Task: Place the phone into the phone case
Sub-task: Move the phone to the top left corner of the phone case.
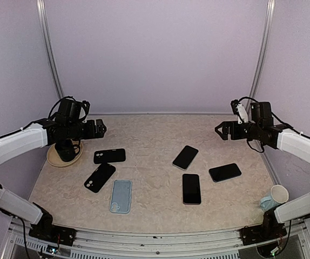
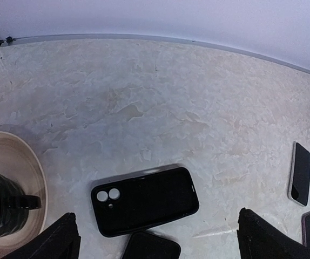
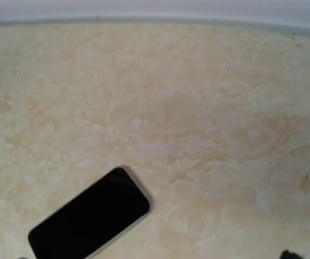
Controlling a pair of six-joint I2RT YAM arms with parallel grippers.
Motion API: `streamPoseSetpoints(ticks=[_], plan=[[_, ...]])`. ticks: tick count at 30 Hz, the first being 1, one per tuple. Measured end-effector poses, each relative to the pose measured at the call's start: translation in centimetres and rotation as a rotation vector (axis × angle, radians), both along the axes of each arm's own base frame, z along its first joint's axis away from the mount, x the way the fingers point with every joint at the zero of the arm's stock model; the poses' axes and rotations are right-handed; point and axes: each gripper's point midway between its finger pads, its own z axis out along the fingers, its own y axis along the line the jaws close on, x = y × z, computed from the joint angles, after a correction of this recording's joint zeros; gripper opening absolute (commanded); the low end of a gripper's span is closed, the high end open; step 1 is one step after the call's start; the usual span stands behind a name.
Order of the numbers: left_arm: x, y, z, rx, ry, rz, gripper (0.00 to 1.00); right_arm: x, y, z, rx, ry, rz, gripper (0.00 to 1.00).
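Three phones (image 1: 185,157) (image 1: 191,189) (image 1: 224,172), three phone cases (image 1: 109,156) (image 1: 100,177) (image 1: 120,196), one mug (image 1: 66,151), one cup (image 1: 276,195)

No readable text, labels, brands or numbers anywhere.

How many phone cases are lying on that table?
3: one black case beside the saucer, a second black case just in front of it, and a light blue case furthest forward. None looks hidden.
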Motion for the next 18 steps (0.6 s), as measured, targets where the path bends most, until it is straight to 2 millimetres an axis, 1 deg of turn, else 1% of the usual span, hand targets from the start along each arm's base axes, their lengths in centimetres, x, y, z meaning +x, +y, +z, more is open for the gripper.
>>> streamPoseSetpoints(ticks=[3,8,10,13,18], plan=[[0.0,-0.2,-0.9,0.006,0.027,-0.006,0.99,0.3,0.8,-0.8,-0.038,0.023,0.011,1.00],[-0.2,-0.7,-3.0,0.015,0.091,-0.028,0.99,0.8,2.7,-2.3,-0.112,0.058,0.040,1.00],[-0.4,-1.0,-3.4,0.016,0.103,-0.038,0.99,0.9,3.3,-3.1,-0.142,0.078,0.052,1.00],[-0.6,-1.6,-3.3,0.013,0.103,-0.053,0.99,0.9,4.0,-4.2,-0.186,0.105,0.063,1.00],[-0.4,-2.9,-2.2,-0.003,0.083,-0.078,0.99,0.9,4.5,-6.2,-0.267,0.152,0.073,1.00]])
